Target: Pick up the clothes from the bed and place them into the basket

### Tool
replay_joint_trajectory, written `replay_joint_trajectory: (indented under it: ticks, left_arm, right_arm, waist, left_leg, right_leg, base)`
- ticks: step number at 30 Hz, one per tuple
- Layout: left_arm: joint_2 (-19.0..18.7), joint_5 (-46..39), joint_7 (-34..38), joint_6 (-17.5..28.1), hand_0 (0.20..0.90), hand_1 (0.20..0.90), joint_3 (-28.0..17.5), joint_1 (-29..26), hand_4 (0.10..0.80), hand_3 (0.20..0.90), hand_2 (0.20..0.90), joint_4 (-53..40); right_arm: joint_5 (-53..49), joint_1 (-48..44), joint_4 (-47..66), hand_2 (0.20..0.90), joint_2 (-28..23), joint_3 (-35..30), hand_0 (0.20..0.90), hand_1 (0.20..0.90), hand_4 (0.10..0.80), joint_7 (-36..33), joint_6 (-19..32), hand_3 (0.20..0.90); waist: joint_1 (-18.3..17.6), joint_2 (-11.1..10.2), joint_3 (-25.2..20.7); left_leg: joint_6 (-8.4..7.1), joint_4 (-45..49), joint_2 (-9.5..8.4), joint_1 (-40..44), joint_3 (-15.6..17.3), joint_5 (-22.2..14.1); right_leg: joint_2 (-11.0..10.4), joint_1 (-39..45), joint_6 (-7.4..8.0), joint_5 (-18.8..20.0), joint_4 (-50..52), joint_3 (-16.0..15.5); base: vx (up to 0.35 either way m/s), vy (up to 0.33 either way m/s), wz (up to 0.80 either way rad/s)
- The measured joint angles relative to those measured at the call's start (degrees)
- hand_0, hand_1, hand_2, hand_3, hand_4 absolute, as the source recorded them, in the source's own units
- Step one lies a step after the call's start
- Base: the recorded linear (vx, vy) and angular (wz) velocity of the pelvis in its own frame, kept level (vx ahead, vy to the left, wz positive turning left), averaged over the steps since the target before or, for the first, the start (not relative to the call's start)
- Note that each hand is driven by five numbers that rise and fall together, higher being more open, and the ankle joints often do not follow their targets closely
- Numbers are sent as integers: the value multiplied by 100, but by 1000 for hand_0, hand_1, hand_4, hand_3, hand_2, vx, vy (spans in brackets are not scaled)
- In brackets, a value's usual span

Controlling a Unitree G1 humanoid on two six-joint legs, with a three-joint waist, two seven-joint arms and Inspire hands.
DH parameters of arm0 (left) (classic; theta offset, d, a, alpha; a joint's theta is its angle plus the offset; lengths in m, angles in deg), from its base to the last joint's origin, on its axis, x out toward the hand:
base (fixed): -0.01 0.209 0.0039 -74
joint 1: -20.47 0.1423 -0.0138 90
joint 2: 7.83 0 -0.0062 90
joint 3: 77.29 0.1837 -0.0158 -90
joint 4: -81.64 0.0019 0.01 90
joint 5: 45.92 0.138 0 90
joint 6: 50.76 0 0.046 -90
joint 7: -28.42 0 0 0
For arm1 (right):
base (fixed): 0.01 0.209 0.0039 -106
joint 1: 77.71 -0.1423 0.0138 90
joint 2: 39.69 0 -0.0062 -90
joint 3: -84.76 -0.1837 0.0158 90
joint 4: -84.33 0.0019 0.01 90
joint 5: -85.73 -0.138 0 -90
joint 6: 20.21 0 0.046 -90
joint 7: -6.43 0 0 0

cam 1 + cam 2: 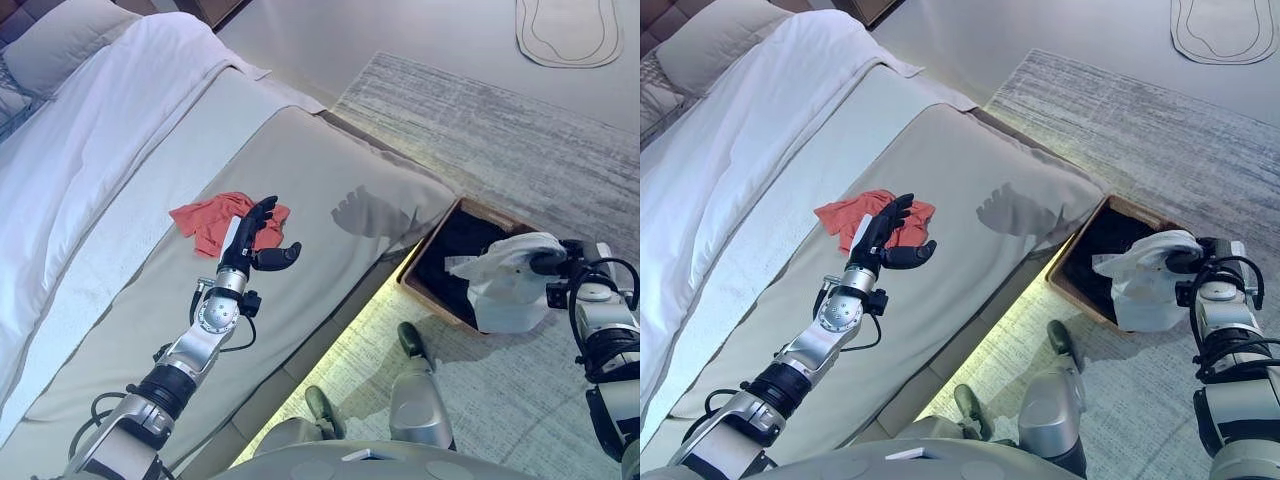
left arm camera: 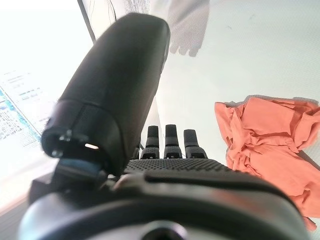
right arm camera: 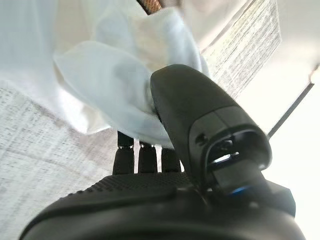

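A crumpled orange-red garment (image 1: 205, 220) lies on the grey bed cover (image 1: 330, 190). My left hand (image 1: 252, 240) hovers over its near right edge, fingers straight and thumb spread, open and holding nothing; the left wrist view shows the garment (image 2: 272, 135) beside the hand (image 2: 170, 145). My right hand (image 1: 548, 262) is shut on a white garment (image 1: 510, 280) that hangs over the near right corner of the dark-lined brown basket (image 1: 432, 243) on the rug beside the bed. In the right wrist view the white cloth (image 3: 115, 85) drapes over the fingers and thumb (image 3: 190, 110).
A white duvet (image 1: 90, 130) and pillow (image 1: 60, 40) cover the far left of the bed. A grey striped rug (image 1: 520, 140) lies under the basket. A pale floor mat (image 1: 570, 30) sits at the far right.
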Motion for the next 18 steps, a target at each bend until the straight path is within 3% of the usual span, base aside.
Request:
replay_joint_trajectory:
  ticks: [18]
  left_arm:
    - [0,-98,-12,0,900,900,-2,-6,800,900,900,0]
  right_arm:
    - [457,-5,64,900,-4,4,900,900,800,-71,104,900]
  waist:
    - [206,-93,62]
  left_leg:
    - [0,0,19,4,-136,0]
  right_leg:
    - [-5,86,-1,-1,0,-117]
  base:
    - [2,-1,3]
